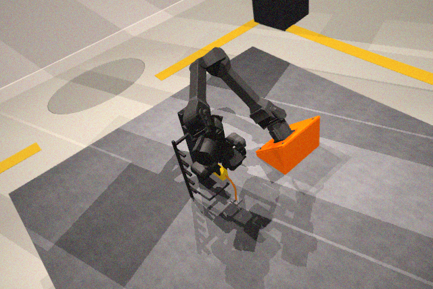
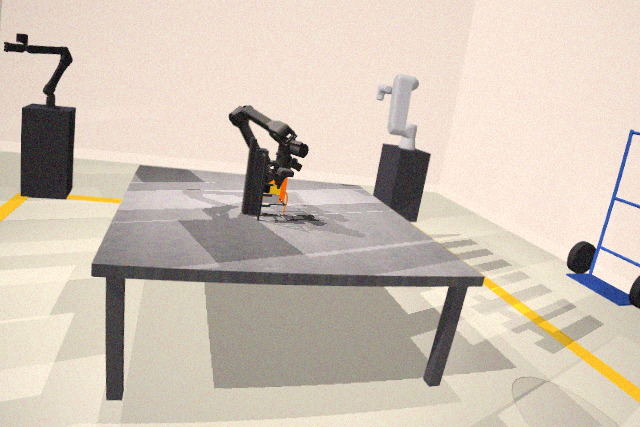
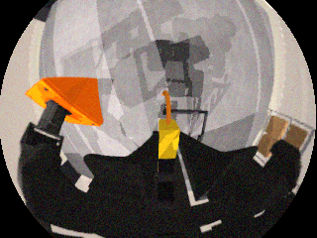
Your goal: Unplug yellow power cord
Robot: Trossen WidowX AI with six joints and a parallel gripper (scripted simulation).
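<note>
One clean pull is needed: the jaws grip the yellow plug point(image 3: 168, 141) firmly, nearly closed, beside the upright black power strip point(image 1: 183, 163), so draw straight away from its face, without twisting.

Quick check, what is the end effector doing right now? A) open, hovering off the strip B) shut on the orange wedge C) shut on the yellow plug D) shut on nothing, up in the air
C: the wrist view shows the yellow plug sitting between the dark fingers of the end effector, with its orange cord running away from it; the top view shows the same plug at the fingertips beside the power strip.
</note>
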